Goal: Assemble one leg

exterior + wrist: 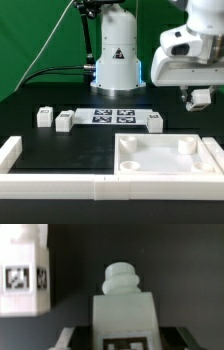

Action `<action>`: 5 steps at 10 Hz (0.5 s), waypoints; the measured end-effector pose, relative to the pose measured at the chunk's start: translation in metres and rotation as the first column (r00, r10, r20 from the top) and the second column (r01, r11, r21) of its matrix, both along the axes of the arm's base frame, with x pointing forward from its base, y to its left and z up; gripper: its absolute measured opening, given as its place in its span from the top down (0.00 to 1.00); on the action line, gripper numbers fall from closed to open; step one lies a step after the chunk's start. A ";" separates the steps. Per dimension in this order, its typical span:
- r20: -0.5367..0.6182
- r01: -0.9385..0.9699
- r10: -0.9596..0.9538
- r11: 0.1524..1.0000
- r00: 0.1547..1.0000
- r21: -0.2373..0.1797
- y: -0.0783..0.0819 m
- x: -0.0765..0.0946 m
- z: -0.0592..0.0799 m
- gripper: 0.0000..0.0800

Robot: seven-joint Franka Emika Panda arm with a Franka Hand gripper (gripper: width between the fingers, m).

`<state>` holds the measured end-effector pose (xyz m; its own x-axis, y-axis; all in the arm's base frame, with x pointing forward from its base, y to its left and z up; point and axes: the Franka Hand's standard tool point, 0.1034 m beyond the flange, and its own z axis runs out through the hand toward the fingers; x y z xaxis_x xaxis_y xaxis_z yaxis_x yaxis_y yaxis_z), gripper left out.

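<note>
Nearest the exterior camera, a white rail (60,185) runs along the lower edge of the frame. It is judged to be a stop that keeps parts on the black table (70,142). Just behind it, at lower right, the square panel (165,162) lies flat with its round corner sockets facing up, so a leg can be entered from above.

The gripper (200,100) hangs at upper right of the frame, clear of the panel. Whether it stands exactly over a socket cannot be told. Its fingers are closed on the leg (201,96). In the wrist view the leg (125,308) sits between the dark fingers with its rounded stud (121,277) pointing away from the hand. This hold leaves the stud free, and the stud is judged to be the end meant for a socket.

At mid-frame, the first spare leg (43,116) and second spare leg (64,121) rest left of the marker board (112,115), and the third spare leg (154,122) rests right of it, close behind the panel's back edge.

A blurred white tagged block (22,274) lies close to the wrist camera. Its identity cannot be told.
</note>
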<state>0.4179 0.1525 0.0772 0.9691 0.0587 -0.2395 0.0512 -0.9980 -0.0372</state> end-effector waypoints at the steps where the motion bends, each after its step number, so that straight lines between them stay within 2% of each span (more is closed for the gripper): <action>1: 0.061 -0.006 0.005 1.000 0.998 0.012 -0.006 0.009 0.005 0.64; 3: 0.246 -0.019 0.008 0.999 0.969 0.044 -0.012 0.029 0.011 0.64; 4: 0.276 -0.015 0.001 0.999 0.961 0.049 -0.013 0.036 0.016 0.64; 5: 0.377 -0.017 -0.011 0.997 0.926 0.069 -0.009 0.051 0.024 0.64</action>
